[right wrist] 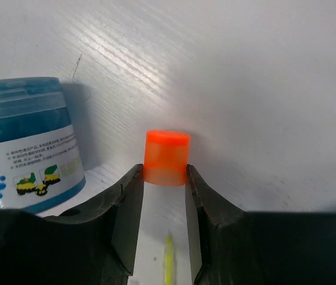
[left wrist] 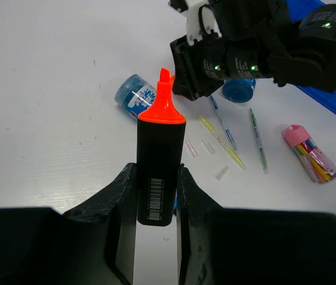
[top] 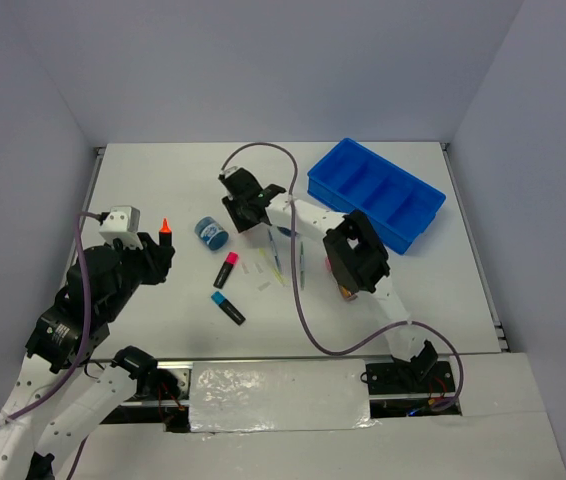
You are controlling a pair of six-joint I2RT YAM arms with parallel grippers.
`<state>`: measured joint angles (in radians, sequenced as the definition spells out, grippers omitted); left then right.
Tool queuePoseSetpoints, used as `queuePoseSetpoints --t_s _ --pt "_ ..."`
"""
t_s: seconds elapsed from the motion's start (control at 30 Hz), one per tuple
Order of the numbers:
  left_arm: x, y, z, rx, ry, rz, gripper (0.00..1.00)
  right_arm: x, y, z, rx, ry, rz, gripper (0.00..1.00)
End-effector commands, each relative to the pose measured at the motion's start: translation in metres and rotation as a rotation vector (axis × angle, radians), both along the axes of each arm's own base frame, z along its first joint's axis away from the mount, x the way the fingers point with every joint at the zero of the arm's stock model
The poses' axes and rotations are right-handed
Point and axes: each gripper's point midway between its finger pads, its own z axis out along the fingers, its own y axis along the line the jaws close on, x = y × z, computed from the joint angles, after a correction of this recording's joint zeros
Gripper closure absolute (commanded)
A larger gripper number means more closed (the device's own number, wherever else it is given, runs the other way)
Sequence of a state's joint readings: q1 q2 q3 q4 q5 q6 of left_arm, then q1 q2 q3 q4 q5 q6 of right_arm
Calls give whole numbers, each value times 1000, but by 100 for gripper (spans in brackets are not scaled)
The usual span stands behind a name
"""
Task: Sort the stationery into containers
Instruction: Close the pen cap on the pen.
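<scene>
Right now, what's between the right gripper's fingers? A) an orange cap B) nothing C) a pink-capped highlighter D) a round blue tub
A: in the right wrist view the orange cap sits between the fingers of the right gripper, touching both. The blue tub stands off to one side, outside them.

Left of the right pincer (right wrist: 162,175), a blue tub (right wrist: 19,142) runs off the edge. Beyond the left pincer (left wrist: 156,172), a second tub (left wrist: 239,90) is half hidden by the right one.
</scene>
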<state>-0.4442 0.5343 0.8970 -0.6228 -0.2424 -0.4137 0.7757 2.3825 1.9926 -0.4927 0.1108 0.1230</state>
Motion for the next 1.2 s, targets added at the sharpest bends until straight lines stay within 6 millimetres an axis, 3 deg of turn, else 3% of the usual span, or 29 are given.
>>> queuePoseSetpoints --t_s 0.0,0.2,0.3,0.37,0.4,0.53,0.63,0.67,0.8,0.93,0.97,1.0,1.03,1.1,1.17 --pt "4 -5 11 5 -47 -29 100 24 0 102 182 -168 -113 70" --pt "4 -6 10 6 -42 -37 100 21 -9 128 239 -190 -173 70" --pt "4 -6 10 5 -45 -35 100 15 -22 113 203 -150 -242 71" --pt "3 -5 11 2 -49 -34 100 11 -29 124 238 -164 -283 71" --pt "3 -5 12 1 -52 -35 100 2 -37 108 216 -141 -299 71" --pt "4 -9 9 5 -43 -54 100 -21 -60 122 289 -133 -397 71" --pt "4 -19 10 0 -38 -107 100 -47 -77 145 394 -137 -465 71" --pt "3 -25 11 -12 -37 -137 100 -66 -85 158 433 -148 -476 72" --pt "7 -33 9 -47 3 -143 100 -91 -110 202 604 -208 -596 72" --pt "4 -85 10 -244 17 -349 100 -106 -128 248 725 -248 -674 72" --pt "0 -96 13 -285 5 -407 100 -110 -128 256 751 -247 -657 72" --pt "-10 -117 22 -372 -29 -532 100 -121 -120 290 872 -267 -550 72" --pt "-19 -127 30 -420 -61 -615 100 -130 -116 285 896 -260 -481 72" --pt "-46 -148 50 -545 -146 -817 100 -151 -111 330 1024 -319 -315 72" --pt "-65 -157 53 -609 -165 -921 100 -174 -103 354 1057 -330 -149 73"
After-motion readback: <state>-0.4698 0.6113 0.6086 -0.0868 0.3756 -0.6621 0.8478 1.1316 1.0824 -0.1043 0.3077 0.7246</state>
